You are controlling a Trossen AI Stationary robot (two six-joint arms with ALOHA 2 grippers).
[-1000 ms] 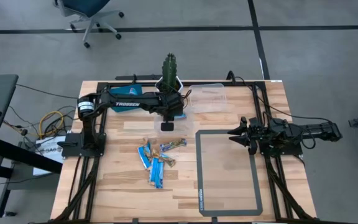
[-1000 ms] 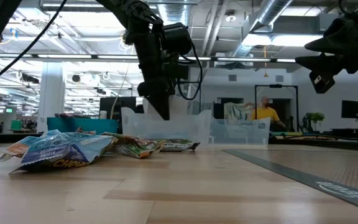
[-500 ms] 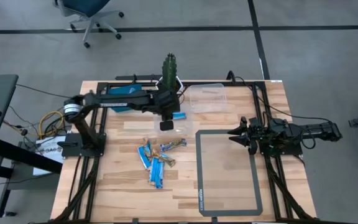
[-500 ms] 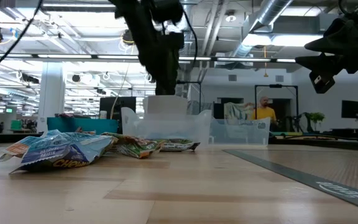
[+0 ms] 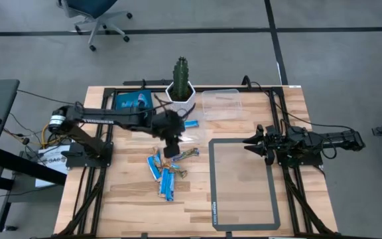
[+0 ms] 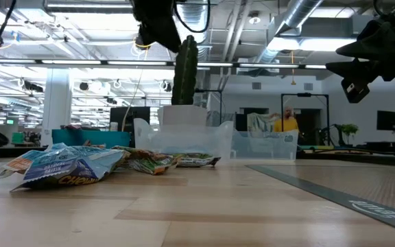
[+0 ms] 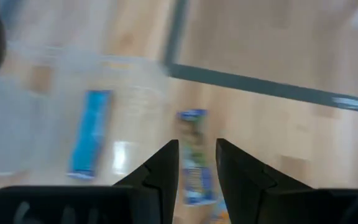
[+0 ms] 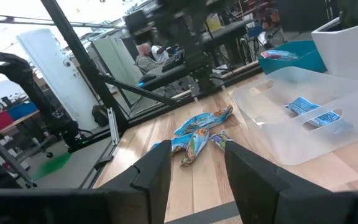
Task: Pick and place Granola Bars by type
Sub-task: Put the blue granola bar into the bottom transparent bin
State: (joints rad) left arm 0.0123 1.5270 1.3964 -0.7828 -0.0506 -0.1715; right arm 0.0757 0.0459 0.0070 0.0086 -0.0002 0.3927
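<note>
Granola Bars [image 5: 166,174] (crinkly, foil-wrapped) lie heaped on grained wooden table [image 5: 125,199].

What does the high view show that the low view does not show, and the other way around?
Only the high view shows the blue tray holding a bar, the light blue bar inside a clear container, and the whole grey-framed mat.

Only the low view shows the room behind the table, with a person in yellow far off.

Both show the pile of granola bars, the cactus in its white pot, another clear container and the right gripper, waiting off to the side.
</note>
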